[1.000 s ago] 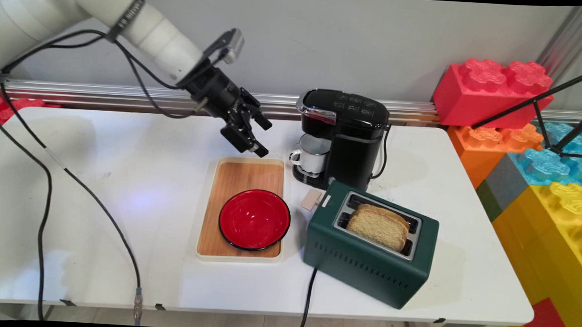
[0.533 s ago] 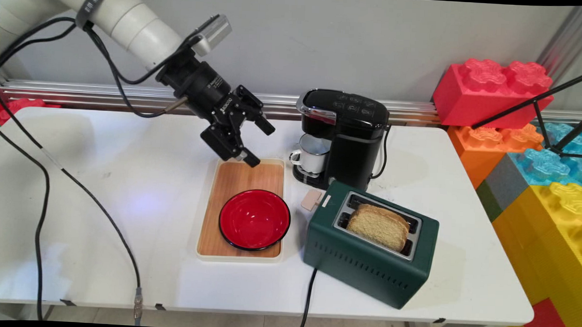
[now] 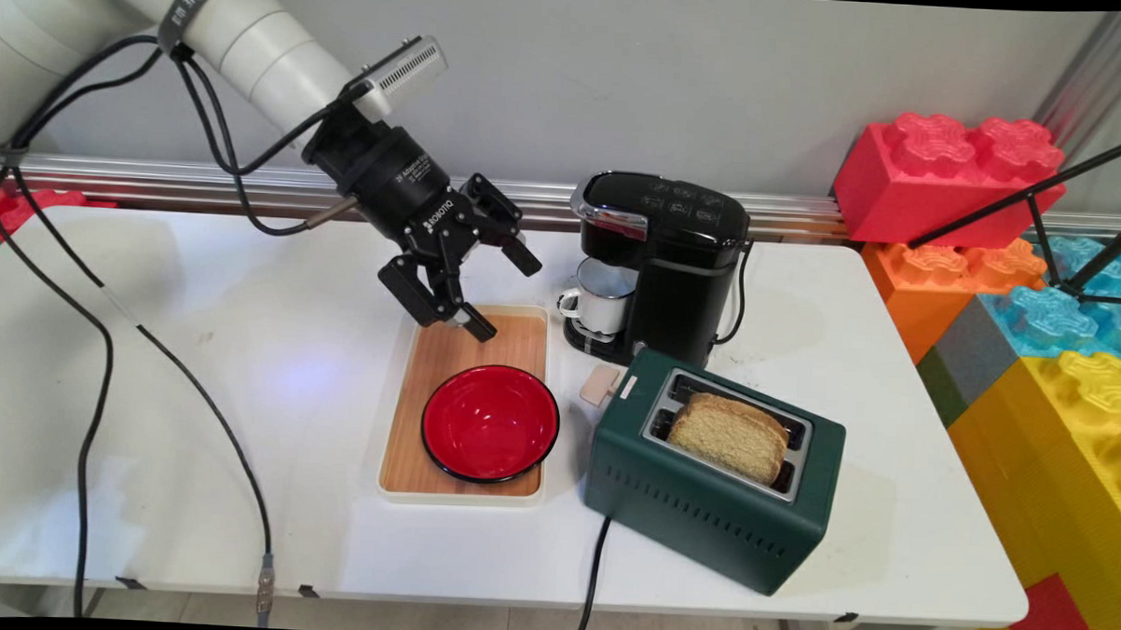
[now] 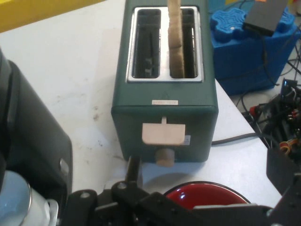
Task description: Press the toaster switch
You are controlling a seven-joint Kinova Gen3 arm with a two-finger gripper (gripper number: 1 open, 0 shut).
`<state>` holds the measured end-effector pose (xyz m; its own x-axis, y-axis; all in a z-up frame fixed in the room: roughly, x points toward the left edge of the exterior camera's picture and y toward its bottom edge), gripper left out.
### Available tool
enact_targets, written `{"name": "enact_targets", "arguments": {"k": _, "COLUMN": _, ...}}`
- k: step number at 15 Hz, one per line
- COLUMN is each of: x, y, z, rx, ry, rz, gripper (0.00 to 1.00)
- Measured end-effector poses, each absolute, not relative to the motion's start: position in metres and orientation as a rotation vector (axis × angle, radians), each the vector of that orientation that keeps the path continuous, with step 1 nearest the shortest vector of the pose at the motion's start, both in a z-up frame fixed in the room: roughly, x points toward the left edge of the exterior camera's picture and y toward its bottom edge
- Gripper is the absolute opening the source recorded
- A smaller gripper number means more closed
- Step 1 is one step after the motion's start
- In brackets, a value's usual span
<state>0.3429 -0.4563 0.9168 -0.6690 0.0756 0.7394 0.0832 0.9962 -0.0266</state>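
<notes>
We read "ROBOTIQ" on the gripper body; fingers spread, holding nothing, above the wooden tray's far edge; red bowl on the tray's near half; green toaster right, lever facing the tray, long axis running near-right, bread slice upright inside.

On the worktop, a bowl sat on a tray. Right of it stood a toaster holding bread; behind, a coffee maker with a cup.
</notes>
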Motion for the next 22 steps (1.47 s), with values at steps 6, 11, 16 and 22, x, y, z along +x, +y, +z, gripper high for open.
{"name": "enact_targets", "arguments": {"k": 6, "x": 0.343, "y": -0.465, "z": 0.91, "rx": -0.186, "ry": -2.294, "rz": -0.029, "gripper": 0.0}}
{"name": "enact_targets", "arguments": {"k": 11, "x": 0.341, "y": -0.474, "z": 0.899, "rx": -0.166, "ry": -2.262, "rz": -0.069, "gripper": 0.0}}
{"name": "enact_targets", "arguments": {"k": 16, "x": 0.332, "y": -0.48, "z": 0.885, "rx": -0.131, "ry": -2.226, "rz": -0.103, "gripper": 0.0}}
{"name": "enact_targets", "arguments": {"k": 22, "x": 0.318, "y": -0.481, "z": 0.862, "rx": -0.095, "ry": -2.197, "rz": -0.123, "gripper": 0.0}}
